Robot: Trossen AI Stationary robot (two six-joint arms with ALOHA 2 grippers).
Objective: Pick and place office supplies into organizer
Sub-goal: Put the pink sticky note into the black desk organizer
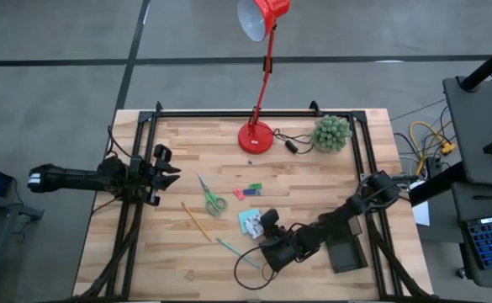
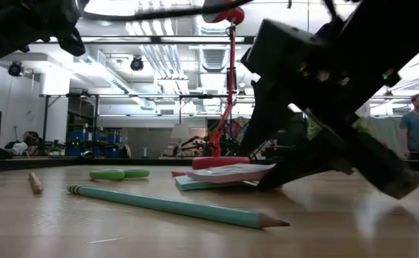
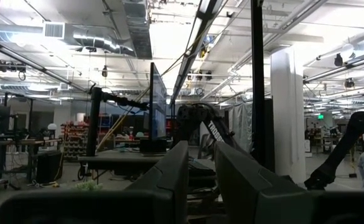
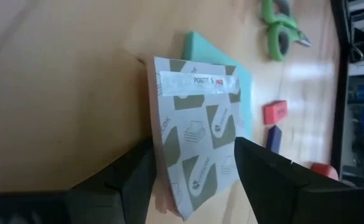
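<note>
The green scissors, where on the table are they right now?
In the high view, the green-handled scissors lie on the wood near the table's middle, between the yellow pencil and the small red and green pieces, untouched by either arm.

You can read "POST-IT" on a clear strip across the printed wrapper [image 4: 197, 143] of the pad between the right gripper [image 4: 194, 174] fingers (smaller logo lettering stays illegible).

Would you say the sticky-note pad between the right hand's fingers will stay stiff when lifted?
Probably fairly stiff: the sticky-note pad looks like a flat wrapped block. Its printed wrapper may be slippery. The right hand straddles it with fingers open, and it likely weighs little.
</note>
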